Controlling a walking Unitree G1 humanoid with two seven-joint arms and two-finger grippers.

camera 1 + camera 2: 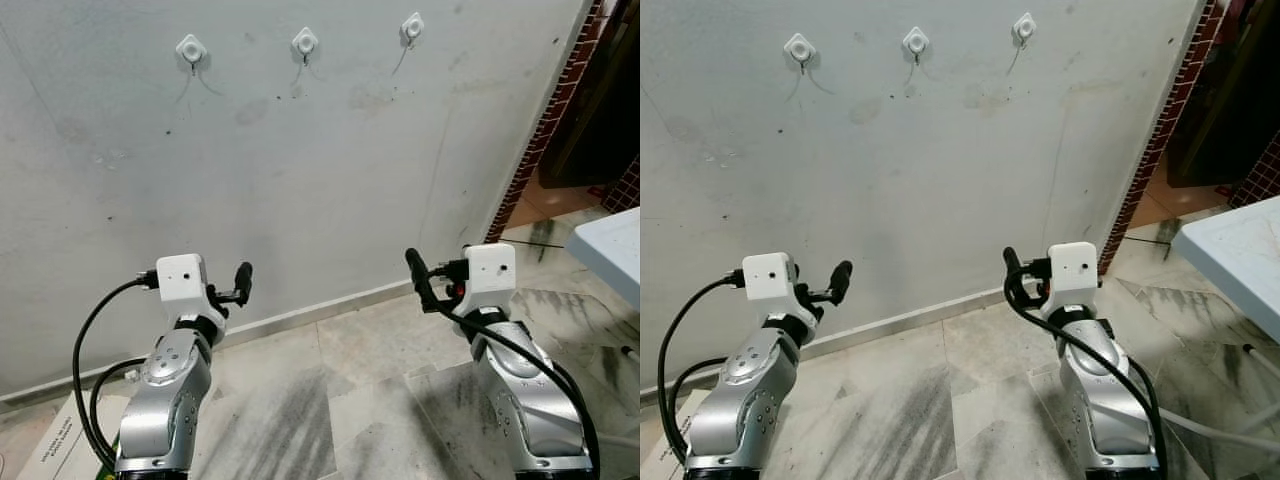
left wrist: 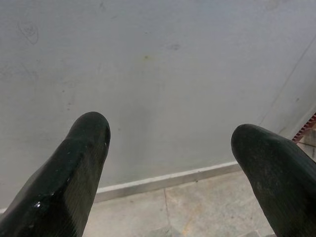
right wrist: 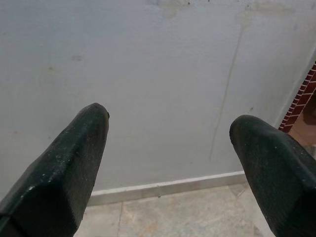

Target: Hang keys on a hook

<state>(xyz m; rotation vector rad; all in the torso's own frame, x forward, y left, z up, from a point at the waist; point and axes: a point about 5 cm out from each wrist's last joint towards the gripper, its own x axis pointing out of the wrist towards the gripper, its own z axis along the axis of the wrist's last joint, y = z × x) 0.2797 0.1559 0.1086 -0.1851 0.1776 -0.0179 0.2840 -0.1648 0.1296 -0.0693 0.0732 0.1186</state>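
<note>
The robot is facing a scuffed grey-white wall [image 1: 300, 180] with both arms raised and moving slowly in front of it. Three small white hooks sit in a row high on that wall: the left hook [image 1: 191, 49] at about 11 o'clock in the head view, the middle hook [image 1: 305, 42] at 12, and the right hook [image 1: 412, 27] at about 1 o'clock, each with a thin metal hook hanging under a white pad. All three look bare. The left gripper [image 2: 170, 148] is held up at roughly 8 o'clock, pointing at the wall, and its wrist view shows the two black fingers [image 2: 74, 168] spread wide with just wall and skirting between them. The right gripper [image 3: 168, 143] is at about 4 o'clock, well apart from the left one, and its fingers [image 3: 69, 163] are spread the same way, nothing pinched. Keys can't be made out in either claw or on any hook. A grey marbled tile floor [image 1: 380, 400] runs under the arms, a brick edge [image 1: 550, 120] stands at 2 o'clock, and a white table corner [image 1: 610, 250] pokes in at 3 o'clock.
</note>
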